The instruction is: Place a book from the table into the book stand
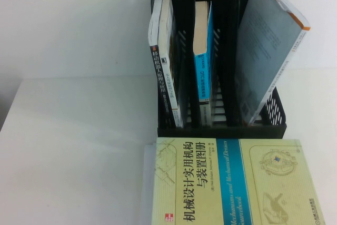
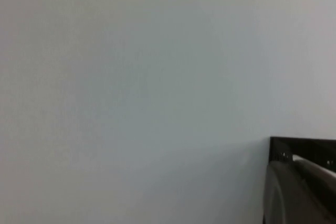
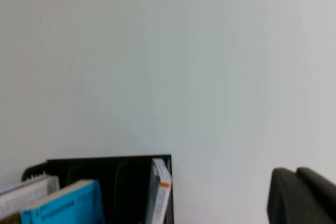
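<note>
One large, thick book [image 1: 231, 183] lay flat on the white table [image 1: 79, 146], just in front of the book stand [image 1: 221, 127] and running off the near edge of the high view; its pale yellow cover carried a teal vertical band, a black Chinese title, faint line drawings and a small red logo near one corner. Behind it, the black plastic book stand stood upright, its dividers forming several slots and its low side walls pierced with slotted mesh. Two thin books, one with a black spine and one with a white spine, stood together in the leftmost slot, a blue-spined book [image 1: 202, 56] with yellowed page edges stood in a middle slot, and a grey-covered book with an orange edge [image 1: 271, 46] leaned tilted in the rightmost slot, its top overhanging the stand's right side. The tabletop looked smooth and matte, ending against a plain pale wall. Neither arm appeared in the high view. A dark, rounded part of the left gripper [image 2: 299, 192] showed at the corner of the left wrist view, and a similar dark part of the right gripper [image 3: 302, 195] showed in the right wrist view; whether either claw was spread or pressed together could not be told.
</note>
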